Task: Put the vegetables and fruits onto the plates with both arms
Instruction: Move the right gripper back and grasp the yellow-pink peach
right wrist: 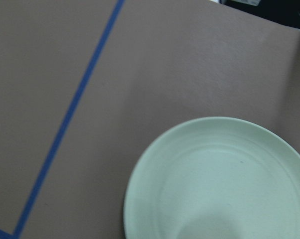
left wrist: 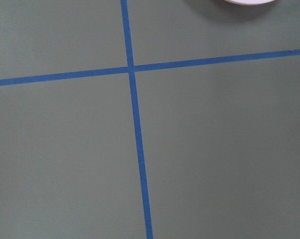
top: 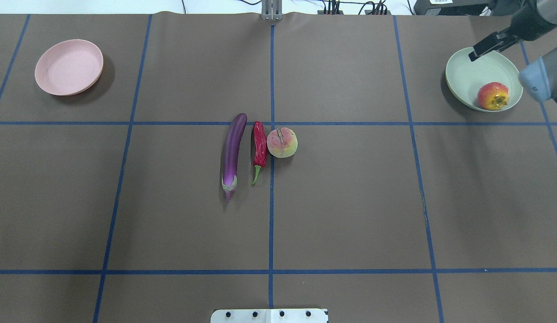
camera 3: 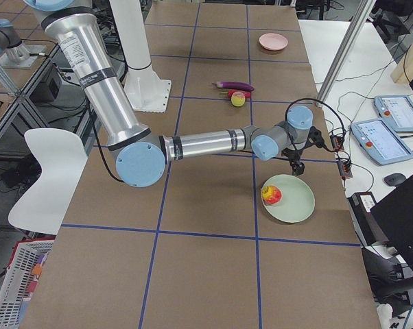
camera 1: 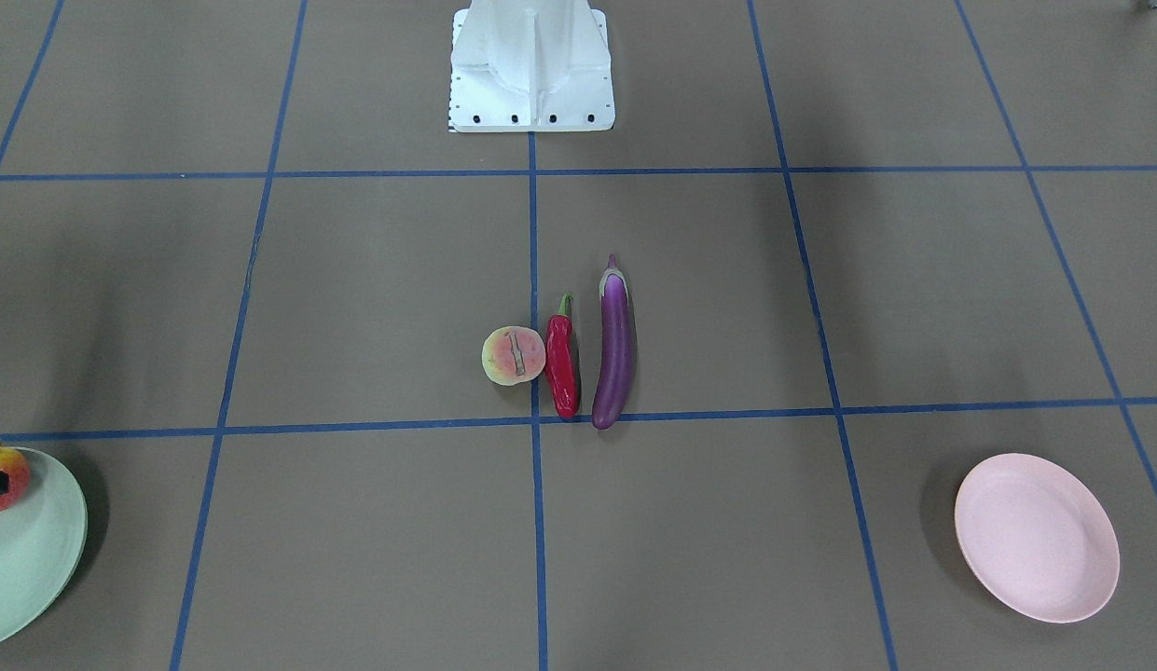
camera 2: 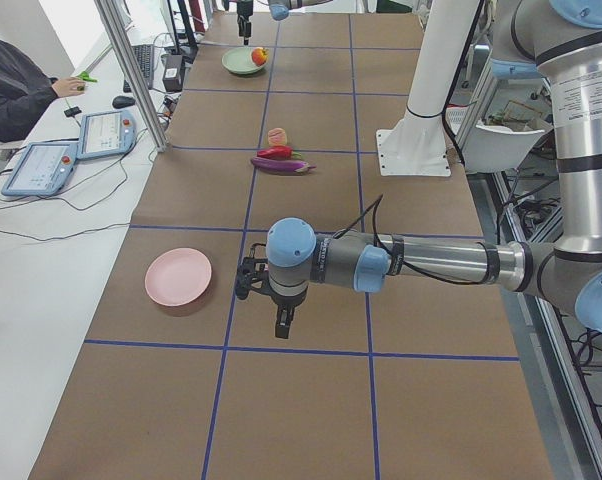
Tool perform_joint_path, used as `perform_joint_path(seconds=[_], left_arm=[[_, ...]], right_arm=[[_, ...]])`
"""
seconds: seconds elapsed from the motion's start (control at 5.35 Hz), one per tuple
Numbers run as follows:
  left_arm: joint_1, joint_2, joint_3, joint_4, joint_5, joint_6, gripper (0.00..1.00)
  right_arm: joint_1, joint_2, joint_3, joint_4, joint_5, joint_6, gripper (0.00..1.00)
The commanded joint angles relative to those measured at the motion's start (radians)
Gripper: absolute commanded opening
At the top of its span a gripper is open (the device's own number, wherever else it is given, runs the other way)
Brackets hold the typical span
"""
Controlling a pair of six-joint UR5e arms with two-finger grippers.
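The pomegranate (top: 493, 95) lies on the near right part of the mint green plate (top: 467, 78), which sits at the far right of the bench (top: 350, 202). The right hand (top: 478, 50) hangs over the far side of that plate, apart from the fruit; whether its fingers stand wide or narrow I cannot tell. The pink plate (top: 68, 66) sits at the far left with nothing on it. In the middle of the bench three things lie in a row: the eggplant (top: 232, 154) on the left, the chili pepper (top: 259, 144) just beside it, and the peach (top: 282, 142) on the right, close against the chili. Both stems point to the near side. The left hand (camera 2: 283, 322) hovers over bare bench near the pink plate, fingers pointing down; its opening cannot be told
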Motion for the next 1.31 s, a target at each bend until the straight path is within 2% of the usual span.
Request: perform_joint_path(seconds=[0.0, 0.19, 0.37, 0.56, 0.75, 0.94, 1.12], left_arm=[[0.0, 0.0, 0.002, -0.001, 0.0, 0.002, 1.0], [0.0, 0.0, 0.002, -0.001, 0.0, 0.0, 1.0], [0.0, 0.0, 0.004, 0.0, 0.0, 0.0, 1.0], [0.0, 0.002, 0.005, 0.0, 0.0, 0.0, 1.0], [0.0, 0.003, 0.012, -0.001, 0.0, -0.002, 1.0], [0.0, 0.003, 0.012, -0.001, 0.0, -0.002, 1.0], [0.0, 0.003, 0.012, -0.001, 0.0, -0.002, 1.0]], right_arm=[[-0.21, 0.027, 0.203, -0.029, -0.139, 0.339, 0.98], [-0.351, 0.122, 0.285, -0.205, -0.277, 0.456, 0.98], [-0.513, 0.24, 0.292, -0.359, -0.451, 0.562, 0.98], [-0.606, 0.328, 0.258, -0.414, -0.556, 0.641, 0.98], [-0.659, 0.426, 0.135, -0.413, -0.607, 0.681, 0.98], [-0.683, 0.465, 0.056, -0.407, -0.652, 0.666, 0.98], [-0.685, 0.452, 0.06, -0.407, -0.651, 0.654, 0.98]])
